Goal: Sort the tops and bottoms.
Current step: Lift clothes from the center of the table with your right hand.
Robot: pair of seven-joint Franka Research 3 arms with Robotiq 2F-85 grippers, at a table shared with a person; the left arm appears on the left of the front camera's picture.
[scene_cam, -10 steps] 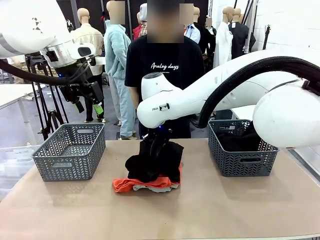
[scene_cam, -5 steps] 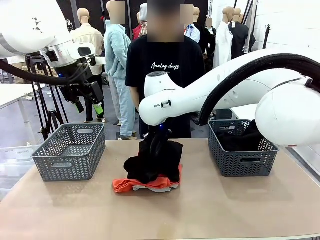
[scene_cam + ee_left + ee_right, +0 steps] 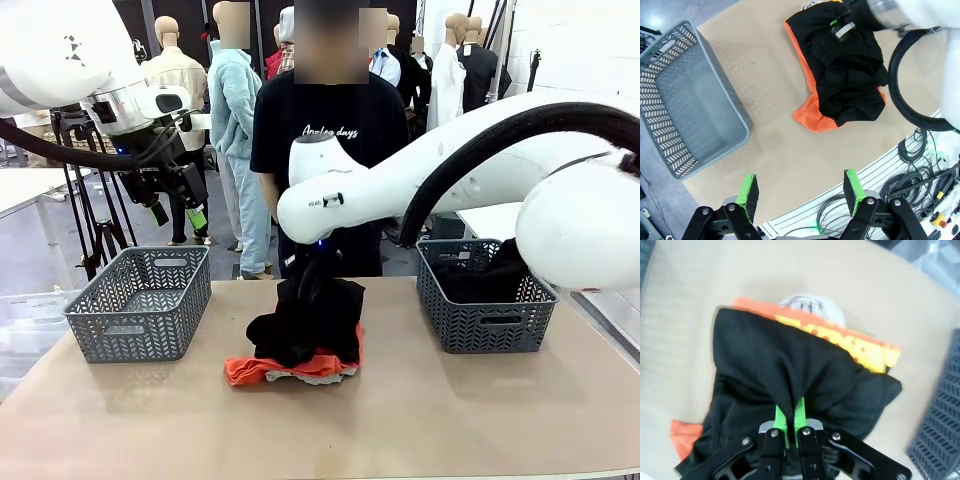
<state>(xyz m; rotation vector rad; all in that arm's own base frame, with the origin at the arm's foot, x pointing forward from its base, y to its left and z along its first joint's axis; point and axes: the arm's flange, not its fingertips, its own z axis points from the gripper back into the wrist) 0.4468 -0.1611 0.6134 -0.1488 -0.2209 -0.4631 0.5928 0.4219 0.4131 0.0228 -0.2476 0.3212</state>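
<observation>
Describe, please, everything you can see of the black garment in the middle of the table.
The black garment is plain, soft, matte fabric, bulky and crumpled. It lies on top of the orange T-shirt, which covers a light grey shirt, around the middle of the table. The right tool is shut on a fold of it. That fold is drawn up into a peak with creases fanning out, and the rest sags onto the pile.

You face two baskets, the nine o'clock basket (image 3: pixel 137 322) and the three o'clock basket (image 3: pixel 484 326), and three piled garments: one bottoms (image 3: pixel 305 320), one orange T-shirt (image 3: pixel 243 370), one grey shirt (image 3: pixel 812 306). One person (image 3: pixel 325 130) stands at twelve.
</observation>
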